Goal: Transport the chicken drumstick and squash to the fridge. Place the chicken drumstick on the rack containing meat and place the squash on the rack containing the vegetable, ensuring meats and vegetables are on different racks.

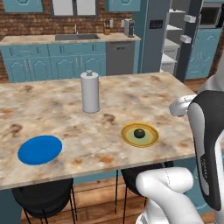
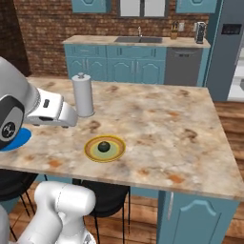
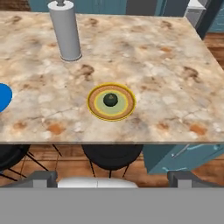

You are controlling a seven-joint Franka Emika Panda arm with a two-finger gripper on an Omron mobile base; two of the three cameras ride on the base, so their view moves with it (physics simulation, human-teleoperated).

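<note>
The squash (image 3: 110, 99), a small dark green ball, sits in the middle of a yellow-rimmed plate (image 3: 127, 105) on the marble island; it also shows as the squash (image 1: 139, 133) and the squash (image 2: 104, 147) in the base views. My gripper (image 3: 112, 178) is open, its fingertips (image 3: 43, 177) wide apart, held back from the island's near edge and aimed at the plate with nothing between them. The fridge (image 1: 154, 41) stands at the far right with its door open on white shelves; the fridge (image 2: 228, 47) also shows at the right edge. The chicken drumstick is out of view.
A tall grey paper-towel holder (image 1: 90, 92) stands mid-island behind the plate. A blue plate (image 1: 40, 149) lies near the left front edge. Black stools (image 3: 111, 155) sit under the island's near side. Teal cabinets, a sink and a dishwasher (image 1: 120, 57) line the back wall.
</note>
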